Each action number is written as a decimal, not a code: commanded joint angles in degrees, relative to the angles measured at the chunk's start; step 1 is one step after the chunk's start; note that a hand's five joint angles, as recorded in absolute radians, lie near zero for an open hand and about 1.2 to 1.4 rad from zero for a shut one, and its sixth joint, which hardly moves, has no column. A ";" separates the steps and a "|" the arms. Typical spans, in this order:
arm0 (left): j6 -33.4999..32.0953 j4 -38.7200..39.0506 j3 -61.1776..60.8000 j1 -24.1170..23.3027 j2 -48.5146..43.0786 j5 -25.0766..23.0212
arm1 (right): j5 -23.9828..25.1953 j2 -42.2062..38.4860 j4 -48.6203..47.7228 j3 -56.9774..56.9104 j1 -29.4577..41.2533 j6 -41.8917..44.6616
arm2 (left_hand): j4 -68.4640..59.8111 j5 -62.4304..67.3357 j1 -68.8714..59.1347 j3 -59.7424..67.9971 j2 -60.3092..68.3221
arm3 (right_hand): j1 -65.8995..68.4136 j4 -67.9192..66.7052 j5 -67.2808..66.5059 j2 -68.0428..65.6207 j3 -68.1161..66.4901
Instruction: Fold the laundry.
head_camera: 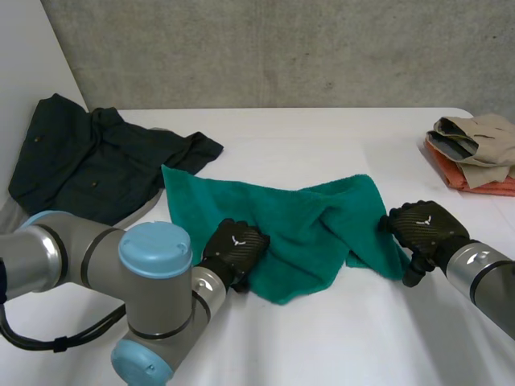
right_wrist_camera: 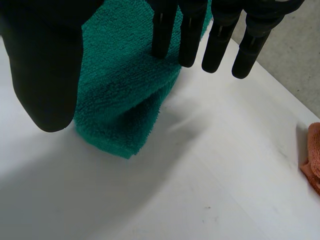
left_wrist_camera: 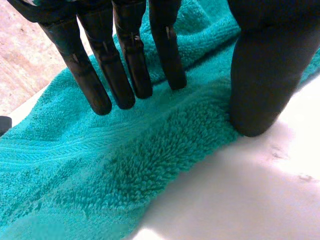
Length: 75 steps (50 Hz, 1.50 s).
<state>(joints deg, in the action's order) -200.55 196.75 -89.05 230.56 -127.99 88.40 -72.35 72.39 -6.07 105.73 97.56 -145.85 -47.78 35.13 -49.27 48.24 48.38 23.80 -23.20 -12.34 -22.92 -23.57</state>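
Two hands on one green towel, and honestly it's a rumpled mess, twisted over itself in the middle of the white table. Left hand sits on the near left edge, fingers straight and spread on the terry, thumb planted at the hem. Nothing's grabbed, so I'd say it's pinning the cloth so it won't slide. Right hand is at the towel's right end, also splayed with nothing in its grasp, the doubled-over corner under its palm. My guess is it's lined up to pinch that end and pull it flat. Dark shirt lies far left, probably next up. Folded pile sits far right, likely the finished stuff.
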 commanded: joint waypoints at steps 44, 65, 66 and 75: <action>8.50 -18.68 5.02 13.69 32.65 -0.06 | 1.34 15.16 26.46 -31.02 -7.03 2.75 | -32.22 34.87 -30.73 31.76 31.62 | 56.20 -56.80 -57.66 -57.08 -56.43; 8.59 6.78 41.76 16.32 4.33 0.11 | -17.82 -7.00 -12.17 -45.44 4.49 3.29 | -32.22 34.87 -30.73 31.76 31.62 | 56.20 -56.80 -57.66 -57.08 -56.43; 8.59 9.41 41.85 16.67 4.50 0.20 | -18.00 -6.13 -17.78 -45.35 4.49 2.51 | -32.22 34.87 -30.73 31.76 31.62 | 56.20 -56.80 -57.66 -57.08 -56.43; 9.64 17.19 38.18 16.85 8.19 0.29 | -13.79 -1.99 -26.01 -40.79 6.59 0.83 | -32.22 34.87 -30.73 31.76 31.62 | 56.20 -56.80 -57.66 -57.08 -56.43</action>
<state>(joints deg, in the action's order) -191.85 214.18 -46.86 247.35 -121.92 88.78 -89.48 68.07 -30.49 61.92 103.18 -144.13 -68.82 56.67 -64.40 68.41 68.62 64.35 -68.64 -58.31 -67.38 -68.17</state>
